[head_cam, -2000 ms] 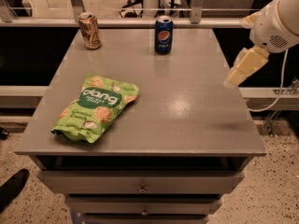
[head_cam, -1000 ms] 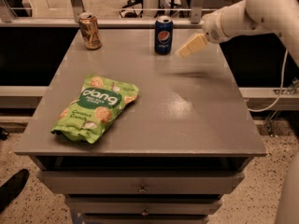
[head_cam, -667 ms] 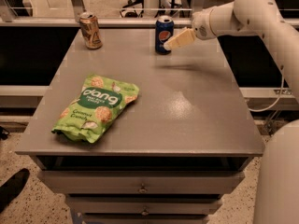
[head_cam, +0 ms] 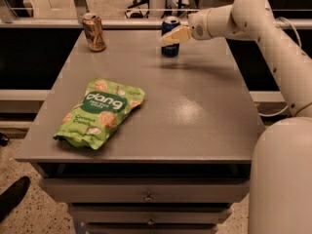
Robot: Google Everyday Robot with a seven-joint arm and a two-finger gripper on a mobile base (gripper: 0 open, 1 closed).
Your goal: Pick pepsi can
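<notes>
2 cans, 1 snack bag and 1 arm w/ 1 gripper are counted on and over 1 grey table top (head_cam: 204, 116). The pepsi can (head_cam: 170, 50) (dark blue, silver top) is stood upright at the far edge of the top, slightly right of centre. The gripper (head_cam: 168, 38) is held at the can's mid-height, reached in from the right, so the can's middle band is covered in the camera view and only its top and bottom strip are left showing. The claw is apart, not clamped on the can; whether contact is made at all cannot be told. The 2nd can, a gold-brown can (head_cam: 94, 32), is stood upright at the far-left corner, well apart from the pepsi can. The 1 green bag (head_cam: 100, 112), lettered "dang", is laid flat on the near-left part of the top, turned at a slant, w/ its lower end near the front-left edge and well apart from both cans. The white arm (head_cam: 253, 9) is seen bent up behind the gripper and run down the right side; the robot's white body (head_cam: 282, 179) is seen in the bottom-right corner. Below the top, 3 drawer fronts are seen, one under the other, the upper 2 w/ 1 small knob (head_cam: 147, 197) each. At bottom left, 1 dark shoe (head_cam: 12, 196) is seen on the speckled floor.
</notes>
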